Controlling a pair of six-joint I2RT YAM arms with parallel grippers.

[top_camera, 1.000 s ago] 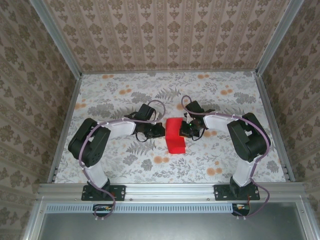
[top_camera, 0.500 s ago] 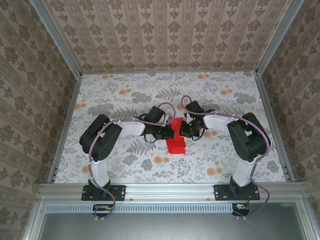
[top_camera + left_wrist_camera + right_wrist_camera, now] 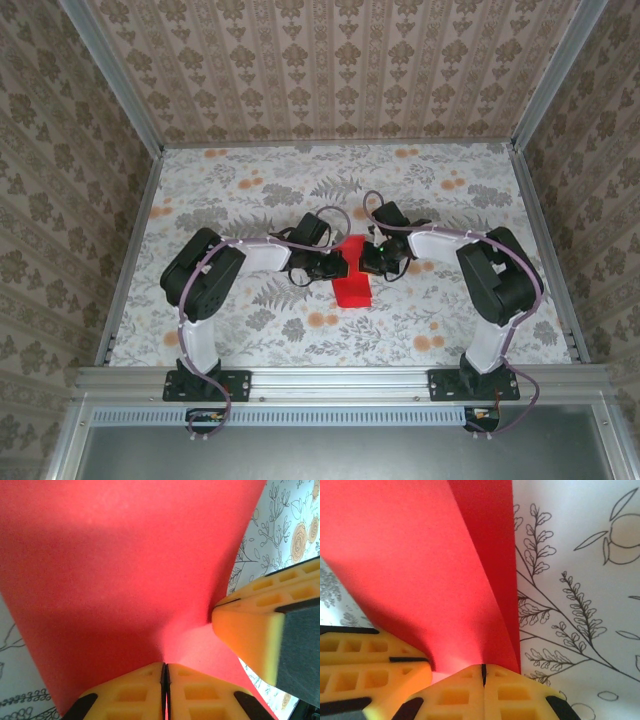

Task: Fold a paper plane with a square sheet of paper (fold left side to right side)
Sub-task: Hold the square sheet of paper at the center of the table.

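I am pinching the sheet of paper [image 3: 352,288] with both grippers. My left gripper [image 3: 165,667] is pressing its fingers together on a raised part of the sheet. My right gripper [image 3: 483,669] is nipping the right edge the same way, close beside it.

The sheet is sitting in the middle of the tablecloth [image 3: 450,190], between my wrists, and is bowing up where I am holding it.

To fold well, I judge the left side should travel over until its edge is lying exactly on the right edge, with my right grip anchoring that edge low. Only then should the crease be pressed flat, since a hard pull could skew or tear thin paper. From above the edges are hard to make out, so I cannot tell whether they are lining up.

The sheet is showing as a narrow strip. Its long axis is running from the near side of the table toward the far wall, and its near end is lying flat.
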